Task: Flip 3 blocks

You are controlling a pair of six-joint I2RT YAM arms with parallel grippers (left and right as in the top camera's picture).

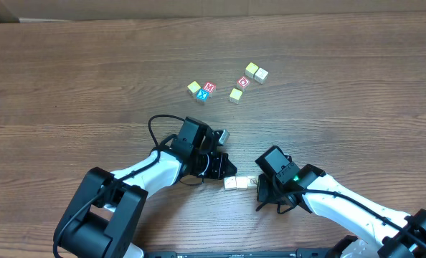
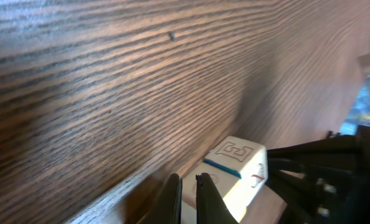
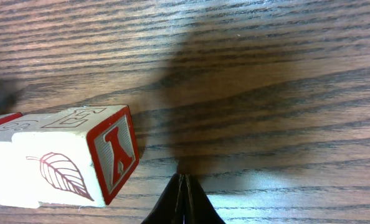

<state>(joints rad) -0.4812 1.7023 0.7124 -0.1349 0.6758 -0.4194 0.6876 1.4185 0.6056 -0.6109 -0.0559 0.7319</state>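
Left end effector point(image 2: 187, 182), right end effector point(image 3: 183, 183): both fully closed.

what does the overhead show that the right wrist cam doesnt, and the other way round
Only overhead: the left pincer and the far cubes, including M, X and O. Only right wrist: a red I and a leaf on the end block, and the right pincer shut, clear of it. Both: the pale blocks on the wood table.
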